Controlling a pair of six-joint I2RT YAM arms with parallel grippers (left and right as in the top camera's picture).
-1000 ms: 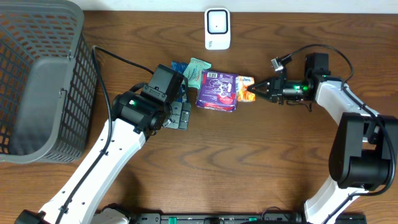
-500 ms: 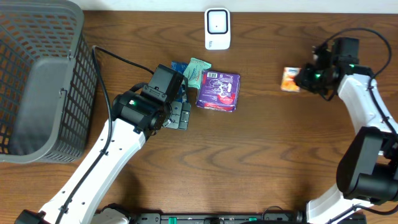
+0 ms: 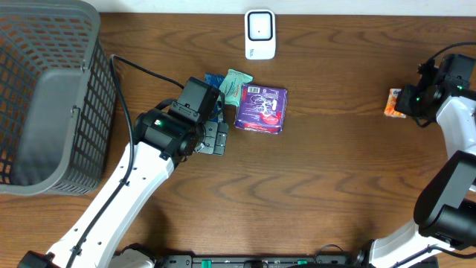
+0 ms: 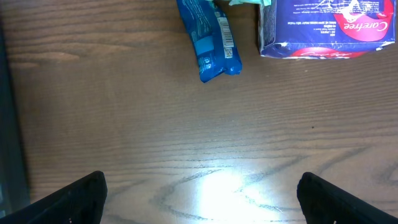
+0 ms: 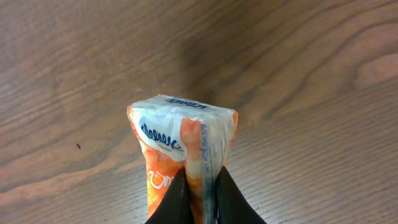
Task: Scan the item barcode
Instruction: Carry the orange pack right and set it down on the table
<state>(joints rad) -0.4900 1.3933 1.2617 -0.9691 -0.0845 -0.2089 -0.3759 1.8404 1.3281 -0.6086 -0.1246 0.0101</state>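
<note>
Light fell bright and even from above in the overhead view. The table (image 3: pixel 335 186) showed its grain clearly, and shadows beside the left arm (image 3: pixel 111 208) were faint and soft. The basket (image 3: pixel 44 97) at 9 o'clock stayed dark inside, and the white strip (image 3: pixel 149 4) at 12 o'clock was nearly blown out.

In the left wrist view a pale glare patch lay on the wood at 6 o'clock. The left fingers (image 4: pixel 68 199) at 7 and 5 o'clock were black, soft-edged shapes, and the blue packet (image 4: pixel 208 40) at 12 o'clock was sharp.

In the right wrist view the pack (image 5: pixel 180 143) was crisp, with sheen on its wrap. It threw a dim shadow toward 12 o'clock. The right fingers (image 5: pixel 177 205) at 6 o'clock were dark.
</note>
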